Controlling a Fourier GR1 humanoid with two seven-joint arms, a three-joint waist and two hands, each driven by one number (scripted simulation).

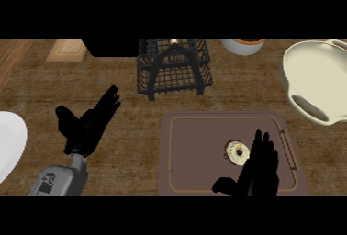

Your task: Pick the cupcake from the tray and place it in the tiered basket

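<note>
While bare counter (129, 137) lies open left of the tray (196, 151), my right hand (257, 167) hovers over the tray's right half, fingers straight and released, partly covering the cupcake (235, 151) lying there. My left hand (88, 124) rests open left of the tray. Beyond the tray stands the tiered basket (174, 69), its contents hard to make out.

cupcake (236, 152): right side behind right robot hand (259, 167) | white plate (9, 142): cut off left
</note>
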